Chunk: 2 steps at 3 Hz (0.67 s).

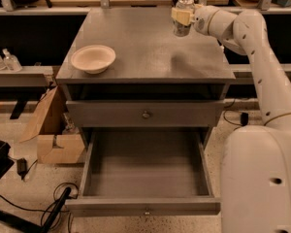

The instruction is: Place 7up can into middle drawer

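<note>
Reaching in from the right, the white arm [262,57] holds its tool [183,16] over the back right part of the desk [136,38]. The tool is clenched on the can [183,29], with a cream finger [180,15] pressed across its side. The can is upright, metal top up. It looks raised clear of the desk top, and a dim shadow lies on the surface nearer the front edge. A cream bowl [93,58] sits on the desk's left side, well apart from the can. Below the top, a closed upper front [111,113] with a small knob [146,114] spans the desk. Under it the drawer [145,205] is pulled out toward the camera, showing its flat grey tray and low sides. A cardboard box [56,135] sits on the floor just left of the desk.
</note>
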Available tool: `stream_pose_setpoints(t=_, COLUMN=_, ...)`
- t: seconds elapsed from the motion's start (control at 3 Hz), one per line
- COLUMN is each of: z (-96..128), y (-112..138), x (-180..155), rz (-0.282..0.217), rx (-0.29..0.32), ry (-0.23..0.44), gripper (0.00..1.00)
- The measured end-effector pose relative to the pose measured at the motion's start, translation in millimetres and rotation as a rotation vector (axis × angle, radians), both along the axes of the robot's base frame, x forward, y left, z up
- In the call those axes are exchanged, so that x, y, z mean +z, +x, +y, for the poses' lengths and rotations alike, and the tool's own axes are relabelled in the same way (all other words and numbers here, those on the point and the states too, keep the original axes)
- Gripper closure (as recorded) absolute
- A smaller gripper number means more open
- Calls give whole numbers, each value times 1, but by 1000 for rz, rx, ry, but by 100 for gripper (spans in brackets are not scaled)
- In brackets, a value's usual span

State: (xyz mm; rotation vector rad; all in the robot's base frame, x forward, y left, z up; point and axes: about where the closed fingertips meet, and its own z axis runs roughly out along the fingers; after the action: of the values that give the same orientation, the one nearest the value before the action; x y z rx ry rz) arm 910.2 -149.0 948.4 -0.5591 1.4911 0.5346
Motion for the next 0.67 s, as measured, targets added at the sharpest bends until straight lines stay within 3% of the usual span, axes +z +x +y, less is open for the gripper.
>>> stream_pose_setpoints(t=0.33, z=-25, y=-50, x=58, rz=-85, rx=-15, ry=25, gripper=100)
stream_pose_setpoints(t=0.67, z=-48, y=-134, x=108, rz=-173, rx=-32, ry=42, gripper=100)
